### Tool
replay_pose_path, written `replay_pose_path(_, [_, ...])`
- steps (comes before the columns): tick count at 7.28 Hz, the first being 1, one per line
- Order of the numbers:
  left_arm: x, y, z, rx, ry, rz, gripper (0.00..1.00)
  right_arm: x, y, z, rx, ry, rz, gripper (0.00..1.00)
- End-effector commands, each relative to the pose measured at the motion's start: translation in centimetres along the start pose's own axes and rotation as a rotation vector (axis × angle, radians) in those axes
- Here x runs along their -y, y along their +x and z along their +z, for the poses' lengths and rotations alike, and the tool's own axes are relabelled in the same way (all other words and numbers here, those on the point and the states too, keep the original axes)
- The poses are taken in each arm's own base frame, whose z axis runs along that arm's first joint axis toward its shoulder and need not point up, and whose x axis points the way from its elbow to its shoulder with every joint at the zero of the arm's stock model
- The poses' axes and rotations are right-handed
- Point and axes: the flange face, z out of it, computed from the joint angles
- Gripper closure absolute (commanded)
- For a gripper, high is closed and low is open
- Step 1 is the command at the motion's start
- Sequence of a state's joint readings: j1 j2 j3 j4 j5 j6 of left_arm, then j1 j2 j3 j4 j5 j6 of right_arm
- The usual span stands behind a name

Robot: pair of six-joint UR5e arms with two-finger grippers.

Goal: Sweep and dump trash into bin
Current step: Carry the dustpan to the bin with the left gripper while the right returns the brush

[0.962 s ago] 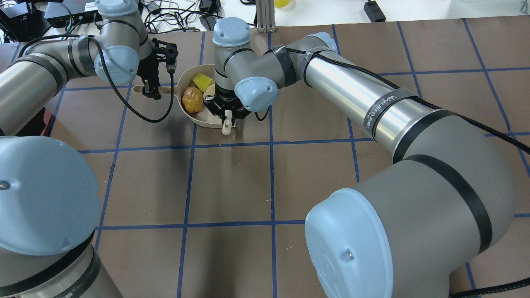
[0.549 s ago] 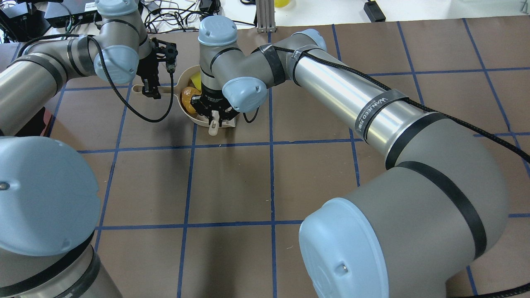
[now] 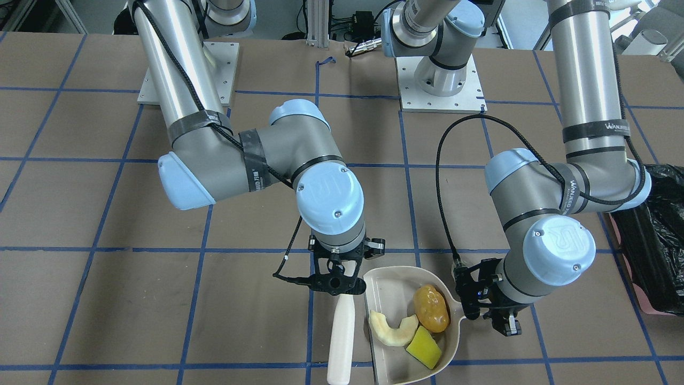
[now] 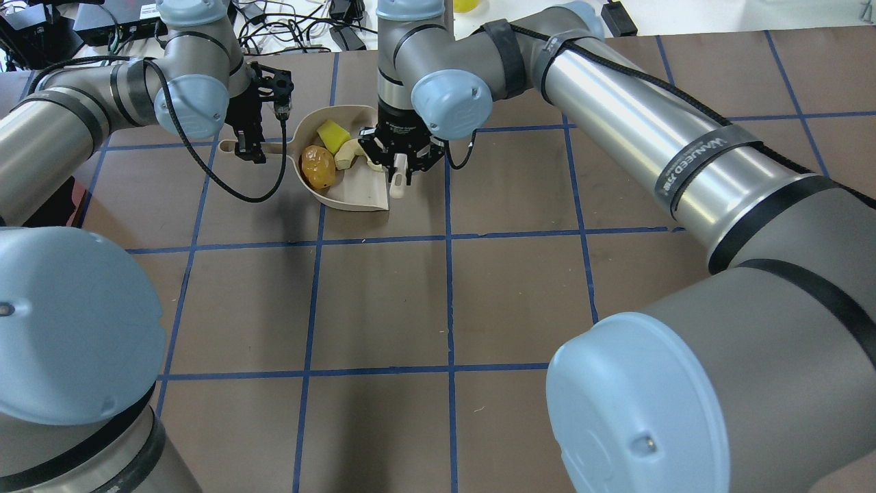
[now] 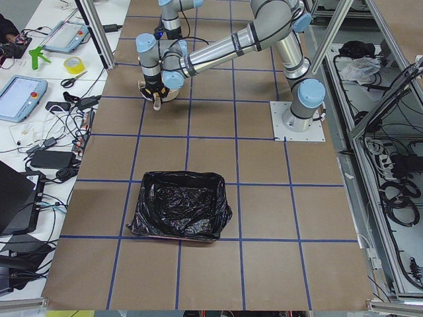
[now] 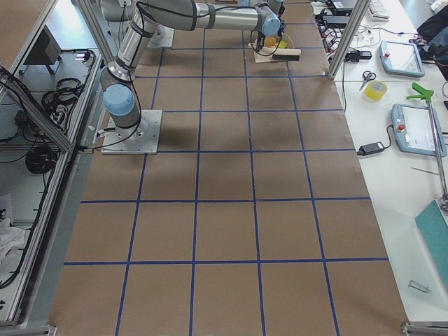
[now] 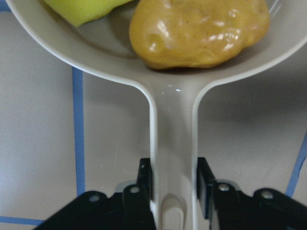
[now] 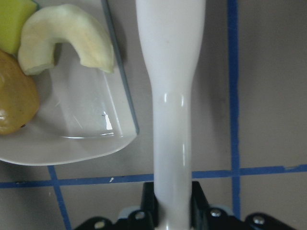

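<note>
A beige dustpan [image 3: 390, 289] lies on the table and holds the trash: an amber-brown blob [image 3: 430, 308], a yellow-green wedge [image 3: 424, 347] and a pale curved rind slice [image 3: 393, 329]. My left gripper [image 3: 502, 321] is shut on the dustpan's handle [image 7: 172, 143]. My right gripper [image 3: 336, 286] is shut on a white sweeping tool [image 3: 341, 337], which stands just outside the pan's open edge. The overhead view shows the pan [image 4: 356, 192], blob [image 4: 318, 166], left gripper [image 4: 250, 147] and right gripper [image 4: 400, 164]. The bin [image 5: 180, 205], lined with a black bag, stands far along the table.
The bin also shows at the front-facing view's right edge [image 3: 657, 251], beyond my left arm. Brown table with blue grid tape. Cables, tablets and tools lie on the white bench [image 5: 46, 86] past the table's far edge.
My right gripper with the white tool swung left over the dustpan, then moved right and farther away, off the pan. The rind slice now shows inside the pan. The left gripper stayed put.
</note>
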State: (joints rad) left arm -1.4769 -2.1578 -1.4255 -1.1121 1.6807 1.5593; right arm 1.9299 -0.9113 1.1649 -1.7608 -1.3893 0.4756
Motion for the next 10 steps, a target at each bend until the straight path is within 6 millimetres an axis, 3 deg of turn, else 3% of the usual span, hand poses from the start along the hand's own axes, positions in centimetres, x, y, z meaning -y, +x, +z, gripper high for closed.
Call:
replay_pose_path(1, [0.3, 0.2, -0.2, 0.002, 0.012, 0.002, 0.99, 2.0, 7.5, -4.5, -0.052, -0.035, -0.022, 1.00])
replay_pose_path(3, [-0.4, -0.1, -0.7, 0.007, 0.100, -0.021, 0.99, 4.3, 20.2, -6.4, -0.145, -0.051, -0.096, 1.00])
replay_pose_path(5, [-5.7, -0.4, -2.2, -0.029, 0.224, -0.093, 1.00, 3.4, 32.2, -8.4, -0.115, -0.043, -0.156, 1.00])
replay_pose_path(6, [-11.0, -0.5, -3.4, -0.054, 0.237, -0.130, 1.00, 2.7, 38.6, -8.5, -0.094, -0.054, -0.149, 1.00])
replay_pose_path(7, [-16.6, -0.6, -4.3, -0.057, 0.244, -0.134, 1.00, 2.4, 43.1, -7.9, -0.090, -0.037, -0.159, 1.00])
replay_pose_path(8, [-22.7, -0.4, -5.5, -0.055, 0.262, -0.131, 1.00, 2.3, 46.1, -6.9, -0.135, -0.003, -0.149, 1.00])
replay_pose_path(10, [-36.7, 2.0, -9.5, -0.049, 0.301, -0.175, 1.00, 1.6, 48.7, -4.4, -0.160, 0.043, -0.138, 1.00])
